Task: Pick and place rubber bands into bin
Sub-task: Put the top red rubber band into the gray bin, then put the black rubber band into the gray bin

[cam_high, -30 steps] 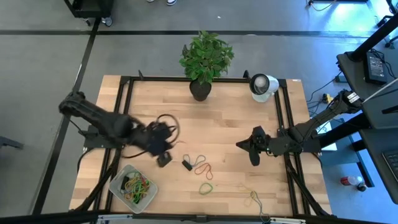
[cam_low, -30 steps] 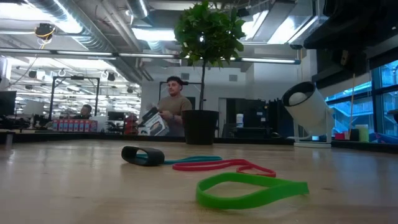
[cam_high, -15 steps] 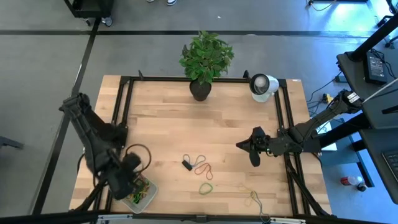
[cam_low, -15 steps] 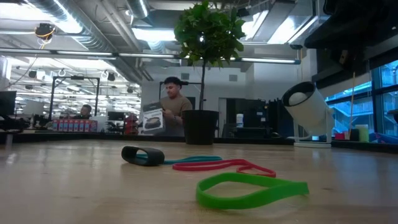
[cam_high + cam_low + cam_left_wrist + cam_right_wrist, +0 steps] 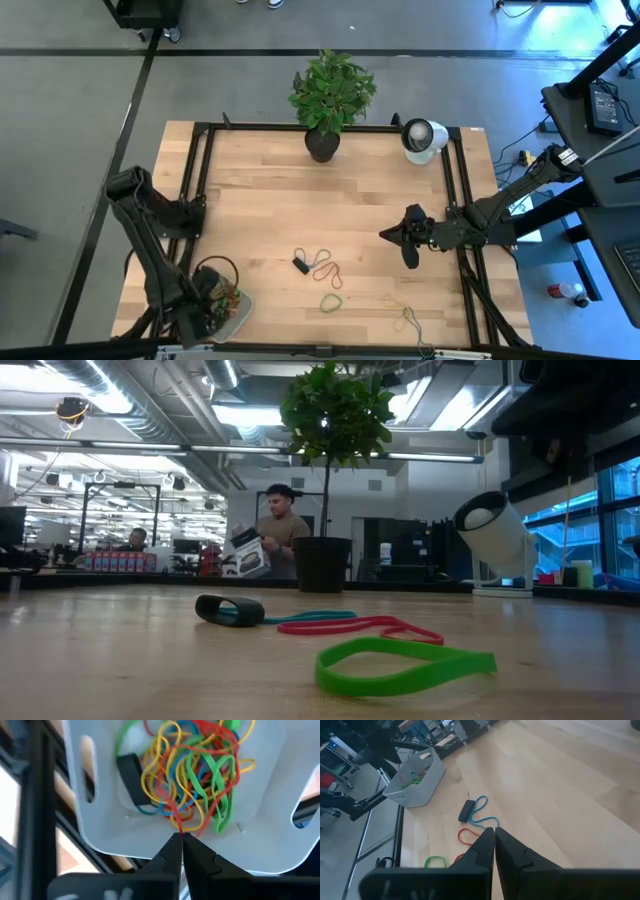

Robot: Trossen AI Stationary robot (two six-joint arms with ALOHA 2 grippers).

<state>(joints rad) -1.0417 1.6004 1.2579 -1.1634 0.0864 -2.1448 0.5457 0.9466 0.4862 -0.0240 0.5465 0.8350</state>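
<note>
Over the bin (image 5: 260, 827), left fingers (image 5: 197, 855) pinch a red rubber band (image 5: 172, 815); right fingers (image 5: 512, 855) pressed together.

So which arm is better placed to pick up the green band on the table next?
The right, probably. The right gripper hovers over the table near the green band; the left gripper is over the bin, shut on a red band.

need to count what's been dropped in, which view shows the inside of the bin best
The left wrist view: it looks into the bin at the tangled rubber bands. The high view has it partly under the left arm; the right wrist view shows it small, far off.
</note>
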